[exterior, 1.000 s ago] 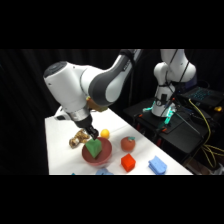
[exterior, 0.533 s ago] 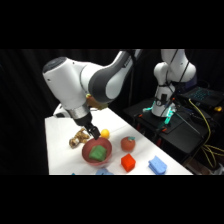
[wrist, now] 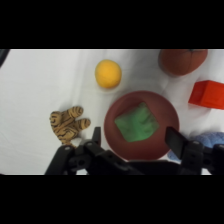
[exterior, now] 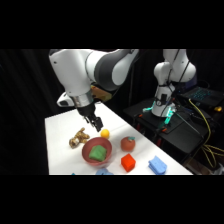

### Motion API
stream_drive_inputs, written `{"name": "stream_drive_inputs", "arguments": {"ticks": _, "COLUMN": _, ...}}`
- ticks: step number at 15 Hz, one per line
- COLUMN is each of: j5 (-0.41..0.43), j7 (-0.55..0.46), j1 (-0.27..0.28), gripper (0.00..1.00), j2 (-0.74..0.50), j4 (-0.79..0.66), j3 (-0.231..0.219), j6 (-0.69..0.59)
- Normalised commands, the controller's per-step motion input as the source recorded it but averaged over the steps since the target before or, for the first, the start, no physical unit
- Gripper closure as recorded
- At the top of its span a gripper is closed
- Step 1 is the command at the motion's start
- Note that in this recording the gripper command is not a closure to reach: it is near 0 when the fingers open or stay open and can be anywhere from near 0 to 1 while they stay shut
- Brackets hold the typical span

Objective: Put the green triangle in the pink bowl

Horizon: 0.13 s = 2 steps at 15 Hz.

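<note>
The green triangle (exterior: 98, 152) (wrist: 136, 123) lies inside the pink bowl (exterior: 87, 152) (wrist: 116, 138) near the table's front. My gripper (exterior: 95, 122) (wrist: 135, 136) hangs above the bowl, open and holding nothing, clear of the block. In the wrist view its two black fingers (wrist: 95, 136) stand on either side of the bowl, with the green block between and below them.
A yellow ball (exterior: 105, 133) (wrist: 108, 74) and a striped toy tiger (exterior: 78, 138) (wrist: 67, 124) lie beside the bowl. A red tomato-like fruit (exterior: 128, 144), a red block (exterior: 128, 162) (wrist: 208, 94) and a blue block (exterior: 157, 165) sit to its right. A second arm (exterior: 167, 80) stands behind.
The gripper has risen away from the bowl, leaving the green triangle inside it.
</note>
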Motion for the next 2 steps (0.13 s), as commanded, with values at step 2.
{"name": "stream_drive_inputs", "arguments": {"ticks": 2, "j5": -0.015, "j7": -0.01, "j1": -0.095, "gripper": 0.00, "j2": -0.74, "j4": -0.82, "j3": -0.037, "j6": 0.35}}
